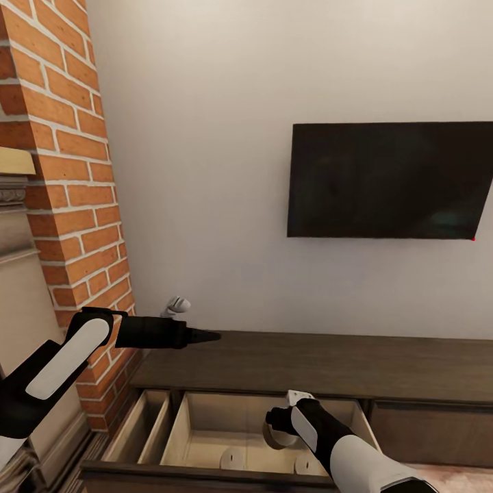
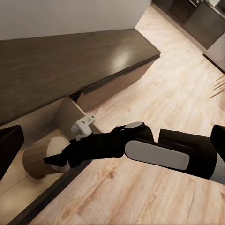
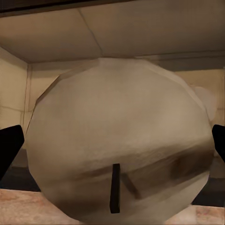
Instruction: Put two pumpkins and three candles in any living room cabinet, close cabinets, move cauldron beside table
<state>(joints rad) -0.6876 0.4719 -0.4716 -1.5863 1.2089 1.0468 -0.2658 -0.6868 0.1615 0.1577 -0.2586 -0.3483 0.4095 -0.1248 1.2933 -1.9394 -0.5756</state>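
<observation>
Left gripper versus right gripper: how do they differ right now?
1. Height: the left gripper hangs above the cabinet top by the brick wall; the right gripper is held above the open drawer.
2. Load: the left gripper is empty; the right gripper has a candle between its fingers, though a firm clamp can't be confirmed.
Shared: both show fingers spread wide in their wrist views.

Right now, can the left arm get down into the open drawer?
Probably yes. The drawer is pulled out and open on top, and the left gripper hovers over the cabinet top just behind it. The right gripper, holding a candle, crowds the middle.
</observation>
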